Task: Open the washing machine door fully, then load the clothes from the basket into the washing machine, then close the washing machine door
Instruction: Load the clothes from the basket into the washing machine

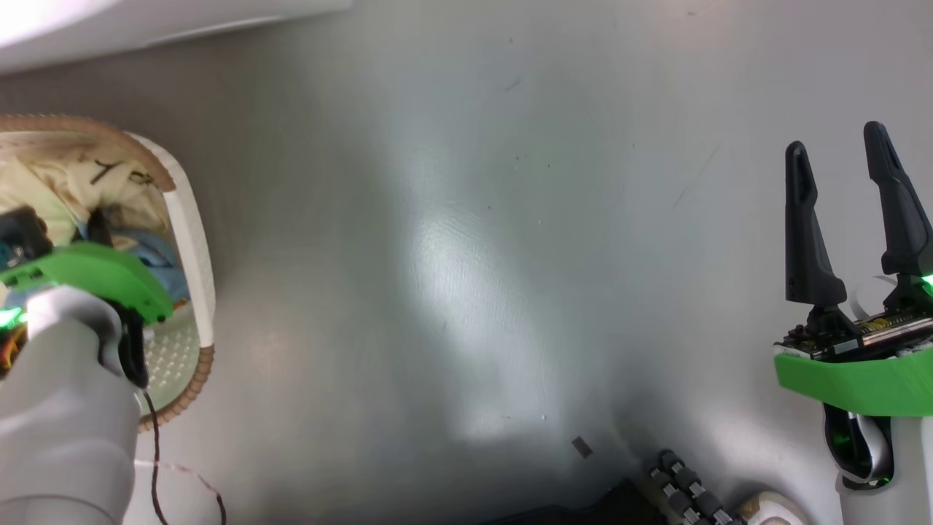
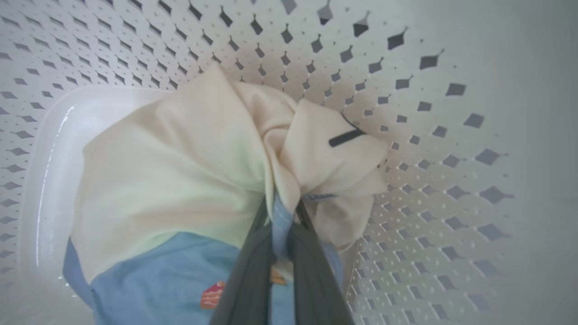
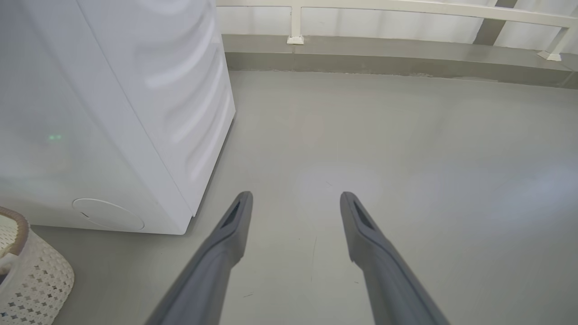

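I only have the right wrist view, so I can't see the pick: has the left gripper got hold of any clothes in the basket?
Observer: Yes. In the left wrist view, the left gripper has its jaws shut on the clothes, with a fold of light blue fabric pinched between them.
Operator: Anything lying over that blue piece?
Observer: A cream-white piece is bunched on top, against the perforated wall of the basket.
Operator: Where do the arms stand relative to the basket?
Observer: In the head view, the basket is at the far left under the left wrist. The right gripper, jaws open, hangs over bare floor well to its right.
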Robot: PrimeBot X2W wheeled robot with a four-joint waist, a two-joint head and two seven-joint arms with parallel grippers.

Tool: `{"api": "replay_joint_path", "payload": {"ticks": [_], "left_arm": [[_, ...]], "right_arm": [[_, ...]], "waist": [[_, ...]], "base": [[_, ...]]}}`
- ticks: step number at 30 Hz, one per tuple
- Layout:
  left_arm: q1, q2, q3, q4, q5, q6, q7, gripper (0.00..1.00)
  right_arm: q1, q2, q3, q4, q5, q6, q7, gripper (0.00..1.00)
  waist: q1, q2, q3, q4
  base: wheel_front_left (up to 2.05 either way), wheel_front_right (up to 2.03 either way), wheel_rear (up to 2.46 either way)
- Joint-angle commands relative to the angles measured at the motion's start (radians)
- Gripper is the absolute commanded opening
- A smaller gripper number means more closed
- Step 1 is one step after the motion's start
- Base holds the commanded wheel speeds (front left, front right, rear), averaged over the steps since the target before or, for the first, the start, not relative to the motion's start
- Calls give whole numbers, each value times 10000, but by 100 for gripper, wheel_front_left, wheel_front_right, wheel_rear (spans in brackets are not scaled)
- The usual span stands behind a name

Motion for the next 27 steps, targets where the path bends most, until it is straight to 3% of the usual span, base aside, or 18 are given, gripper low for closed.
{"api": "replay_joint_path", "payload": {"ticks": [1, 9, 27], "left_arm": [[693, 312, 107, -126, -29, -71, -150, 0], [1782, 142, 223, -1685, 98, -203, -238, 0], [5069, -927, 1071, -6955, 1401, -250, -242, 0]], "right_arm": [[253, -68, 128, -175, -33, 62, -46, 100], [449, -200, -57, -158, -130, 62, -46, 100], [1449, -680, -280, 57, -384, 62, -46, 100]], "waist": [[0, 0, -253, 72], [0, 0, -1093, 448], [0, 0, -3552, 1582]], "base": [[0, 0, 0], [0, 0, 0], [0, 0, 0]]}}
